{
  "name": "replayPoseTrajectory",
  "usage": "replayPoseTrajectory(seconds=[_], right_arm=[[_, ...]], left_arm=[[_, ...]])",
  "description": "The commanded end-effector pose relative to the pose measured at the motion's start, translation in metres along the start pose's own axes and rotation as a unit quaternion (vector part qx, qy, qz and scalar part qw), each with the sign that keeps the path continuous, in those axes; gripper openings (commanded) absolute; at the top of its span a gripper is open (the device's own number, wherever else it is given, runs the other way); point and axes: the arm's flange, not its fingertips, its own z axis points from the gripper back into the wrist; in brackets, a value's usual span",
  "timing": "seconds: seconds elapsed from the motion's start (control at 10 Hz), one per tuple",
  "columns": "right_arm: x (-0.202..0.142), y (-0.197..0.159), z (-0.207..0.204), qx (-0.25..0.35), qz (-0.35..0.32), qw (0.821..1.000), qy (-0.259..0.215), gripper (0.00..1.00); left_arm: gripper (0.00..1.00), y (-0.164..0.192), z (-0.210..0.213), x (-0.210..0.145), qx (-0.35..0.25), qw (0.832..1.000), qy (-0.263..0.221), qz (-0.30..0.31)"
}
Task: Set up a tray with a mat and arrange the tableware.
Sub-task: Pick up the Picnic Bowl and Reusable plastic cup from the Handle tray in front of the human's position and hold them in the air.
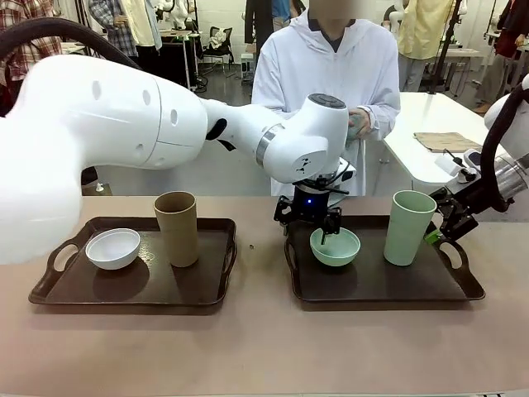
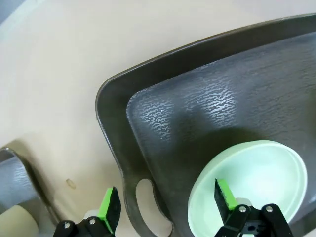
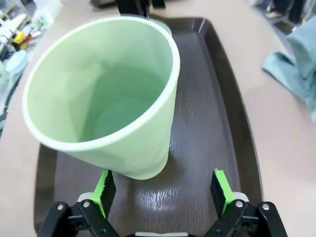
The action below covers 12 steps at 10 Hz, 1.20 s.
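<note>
Both hands wide open at the right tray (image 1: 376, 288)
Left hand (image 1: 324, 231) straddles the rim of the mint green bowl (image 1: 335, 248); the pale green tumbler (image 1: 409, 228) stands just before the right hand (image 1: 436, 233), both on that tray.

Mint bowl (image 2: 252, 177) cut off by bottom edge.

The left arm (image 1: 124, 124) is glossy white, built of rounded, bulbous casings with a silver ring at one joint and a thick black cable over its upper part. A black block with a small blue light sits at its wrist. The left gripper (image 2: 166, 200) is black, its fingers (image 2: 109, 203) faced with bright green pads and pinned by silver screws. The right gripper (image 3: 163, 190) matches: black links, silver screws, green pads. The right arm (image 1: 506, 112) is white with a black cable. The person (image 1: 322, 66) wears a white hooded coat with long sleeves.
</note>
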Motion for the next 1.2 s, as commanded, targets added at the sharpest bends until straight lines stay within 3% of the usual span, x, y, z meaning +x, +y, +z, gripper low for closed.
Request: replayPoseTrajectory(seconds=[0.0, 0.4, 1.1], right_arm=[[-0.004, -0.005, -0.003, -0.008, 0.026, 0.999, -0.042, 1.00], [-0.005, -0.002, -0.013, 0.035, 0.014, 0.994, -0.105, 1.00], [0.005, 0.002, -0.030, 0.052, 0.042, 0.988, -0.136, 1.00]], left_arm=[[1.00, -0.005, 0.001, 0.014, 0.011, 1.000, 0.003, 0.014], [1.00, 0.001, -0.004, 0.019, -0.001, 0.999, 0.013, 0.029], [1.00, -0.007, -0.009, 0.023, -0.023, 0.999, 0.030, 0.033]])
